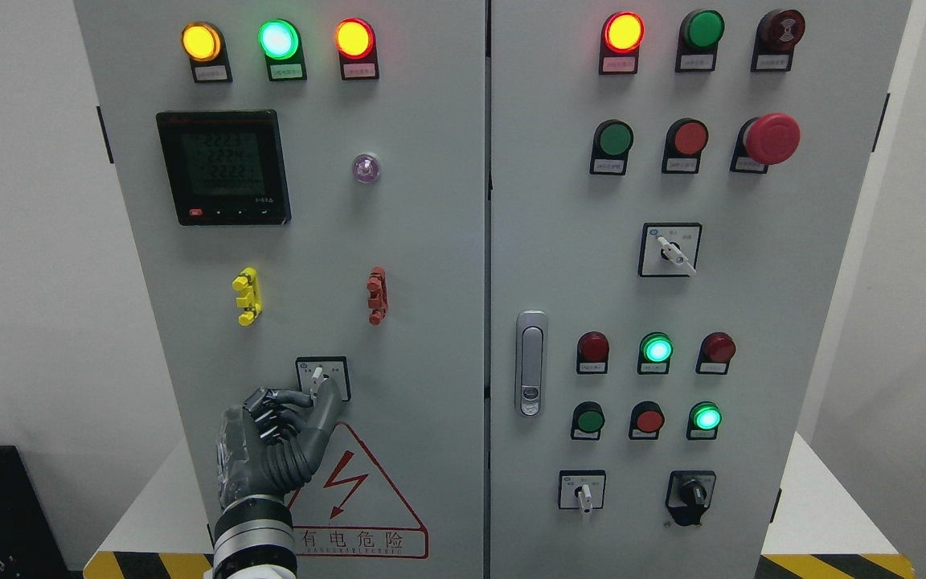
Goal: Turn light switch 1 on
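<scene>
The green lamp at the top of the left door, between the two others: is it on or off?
On. The green lamp glows bright, with a pale, almost white centre.

- Cabinet (431, 241): two doors side by side, handle (530, 363) at left edge of right door.
- Left door: three lamps (279, 39) along top, meter (223, 167) below them, switch (322, 376) lower centre, warning sign (358, 498) under switch.
- Left hand (274, 438) just below-left of switch, fingertip touching its knob.
- Right door: e-stop (770, 138) upper right, selector (670, 250) below it, two more selectors (582, 490) at bottom.
</scene>
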